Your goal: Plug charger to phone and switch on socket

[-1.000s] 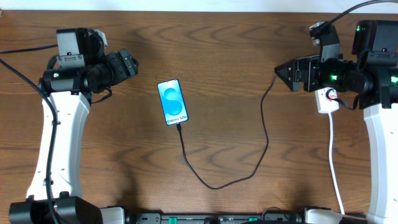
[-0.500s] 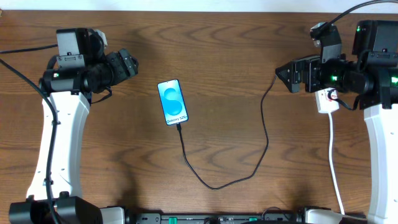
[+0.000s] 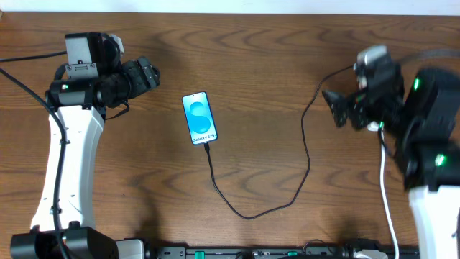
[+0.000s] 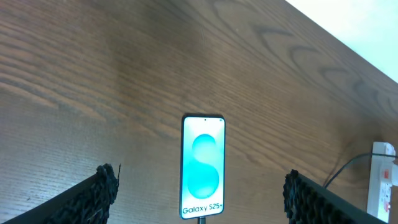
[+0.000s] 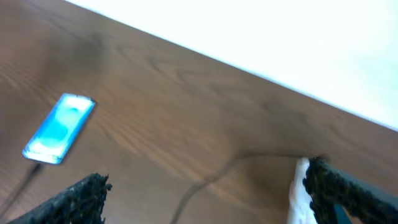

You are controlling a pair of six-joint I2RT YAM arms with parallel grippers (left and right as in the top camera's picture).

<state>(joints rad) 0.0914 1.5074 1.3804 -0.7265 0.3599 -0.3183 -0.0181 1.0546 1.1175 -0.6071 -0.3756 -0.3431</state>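
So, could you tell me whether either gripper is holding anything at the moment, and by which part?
Nothing is held: the left gripper and the right gripper are both open, with no object gripped between their fingers.

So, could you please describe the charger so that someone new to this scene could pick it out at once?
On the wooden table, find the blue-screened phone near the middle. The charger is the cable running from its near end, looping away toward the right. It is thin and black, unlike the thick white cord further right.

phone (image 4: 203, 167) screen — reads "Galaxy S25+"
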